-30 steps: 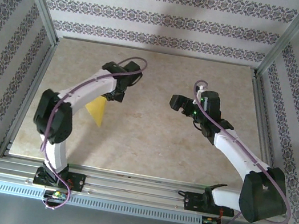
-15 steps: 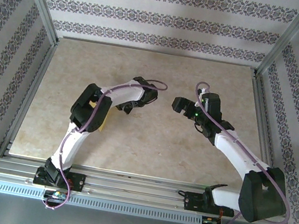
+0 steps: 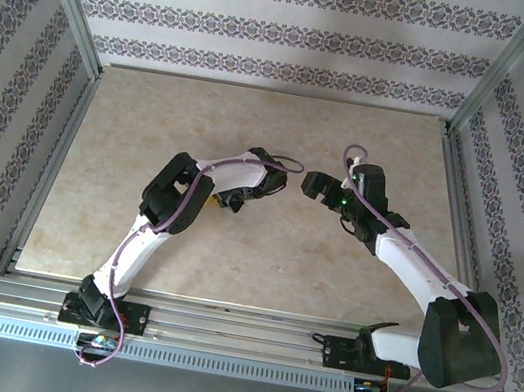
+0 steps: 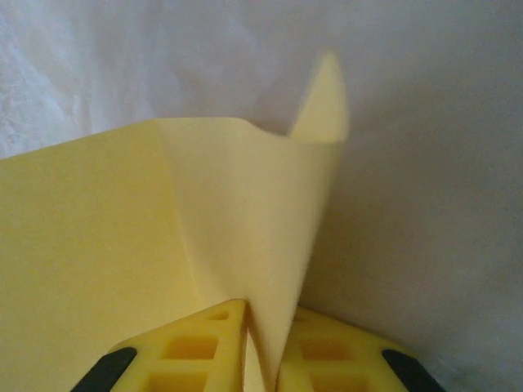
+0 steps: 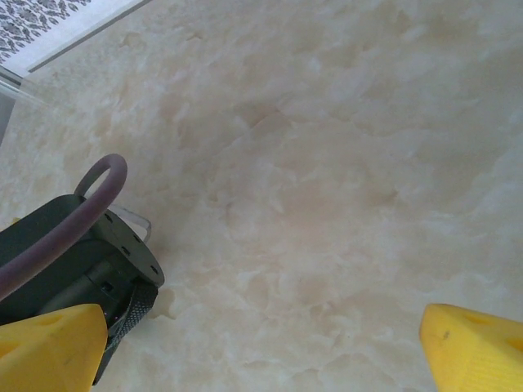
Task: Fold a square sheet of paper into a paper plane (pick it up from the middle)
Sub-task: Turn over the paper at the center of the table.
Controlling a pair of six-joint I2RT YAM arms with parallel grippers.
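Mid-fold, holding the creased square sheet of paper (image 4: pixel 163 237) clamped in the left gripper (image 4: pixel 260 331) over the middle of the tabletop (image 3: pixel 154 116), right gripper (image 5: pixel 261 339) spread wide nearby; next, likely pinching a free edge squarely.

At the left wrist, the yellow square sheet of paper (image 4: pixel 122 237) is running off the left edge beside the yellow-fingered left gripper (image 4: pixel 261 359), its far tip blurring. The gripper, cropped below, is perhaps pinching it. Overhead, the white left arm (image 3: pixel 136 245) is hiding most of it.
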